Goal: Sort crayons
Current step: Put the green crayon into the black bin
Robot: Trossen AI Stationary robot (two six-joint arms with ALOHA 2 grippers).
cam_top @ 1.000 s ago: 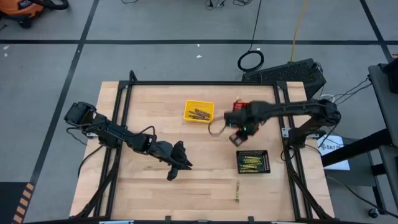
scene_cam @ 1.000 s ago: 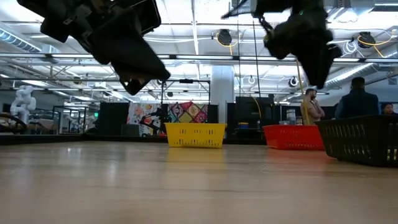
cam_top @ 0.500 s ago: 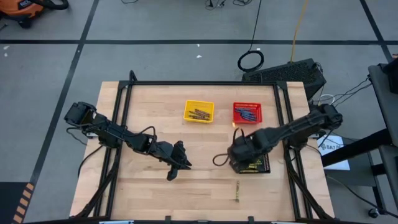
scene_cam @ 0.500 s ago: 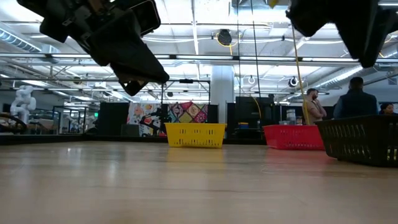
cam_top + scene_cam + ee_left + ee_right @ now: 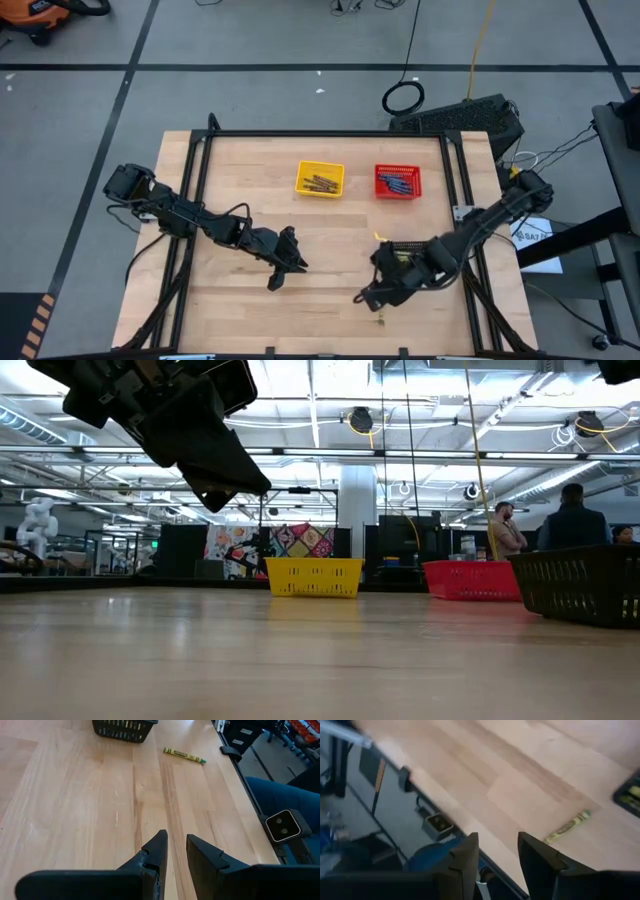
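Table point(image 5: 250, 170) is carrying three mesh baskets: yellow basket point(image 5: 320, 179) and red basket point(image 5: 399, 182) at the far side, each already holding crayons, and black basket point(image 5: 125, 729) nearer the front right, mostly covered by the right arm in the high view.

Left gripper point(image 5: 284, 268) is waiting over the table's middle-left, fingers point(image 5: 156, 854) apart with a narrow gap, holding nothing.

Right gripper point(image 5: 371, 296) is hanging well above the front right area; its fingers point(image 5: 465, 855) are apart and empty.

One loose crayon point(image 5: 568, 826), yellow-olive, is lying flat on bare wood near the front edge, just beside the right gripper and in front of the black basket. Also showing in the left wrist view point(image 5: 184, 755).

Handling judgement: the crayon is looking light, thin and stiff, with a paper wrap giving fair grip; it is likely to roll if nudged and could snap under a hard squeeze. Best hold seems across the mid-length, fingers straddling the stick from above, closing gently.
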